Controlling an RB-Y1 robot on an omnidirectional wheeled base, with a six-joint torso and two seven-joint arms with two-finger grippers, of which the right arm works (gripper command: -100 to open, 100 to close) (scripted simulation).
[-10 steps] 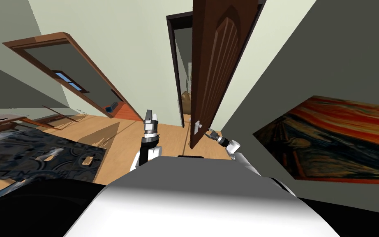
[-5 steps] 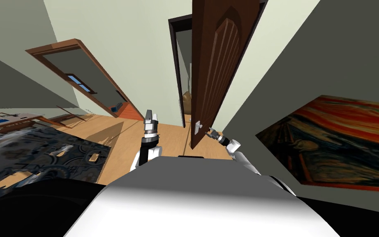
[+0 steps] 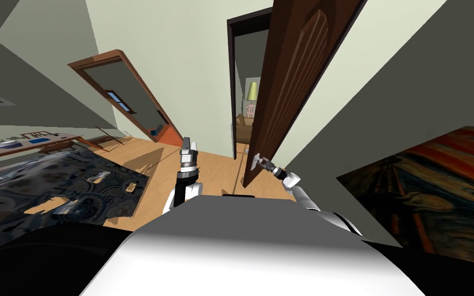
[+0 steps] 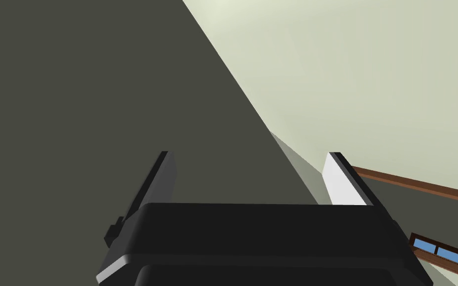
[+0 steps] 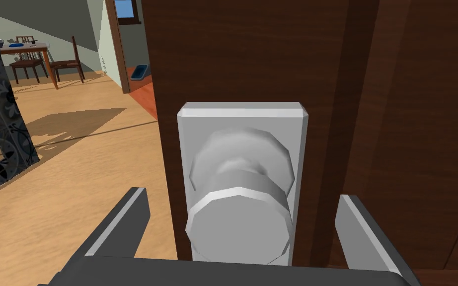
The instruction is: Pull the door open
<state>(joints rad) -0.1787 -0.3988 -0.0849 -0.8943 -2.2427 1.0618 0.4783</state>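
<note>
One dark brown door (image 3: 295, 77) stands partly open, swung out of its dark frame (image 3: 230, 87) toward me. Low on the door's free edge sits a grey knob (image 5: 239, 228) on a pale rectangular plate (image 5: 243, 116). I have the right gripper (image 5: 241, 196) at that knob, spread wide. Its fingers (image 5: 121, 221) flank the knob with a clear gap on each side, neither touching it, and the knob sits close to the gripper's dark body. Through the gap between door and frame I see a yellow-green lamp (image 3: 252, 91). Left of the door, my left gripper (image 3: 188, 145) is raised over the wooden floor (image 3: 215, 167), well apart from the door, its fingers likewise spread wide. Farther left of the door is a second doorway with a lighter brown frame (image 3: 94, 58), and beyond that a dark patterned panel (image 3: 51, 190). Right of the door, a painting in reds and dark tones (image 3: 436, 200) hangs on the grey wall (image 3: 411, 92).
</note>
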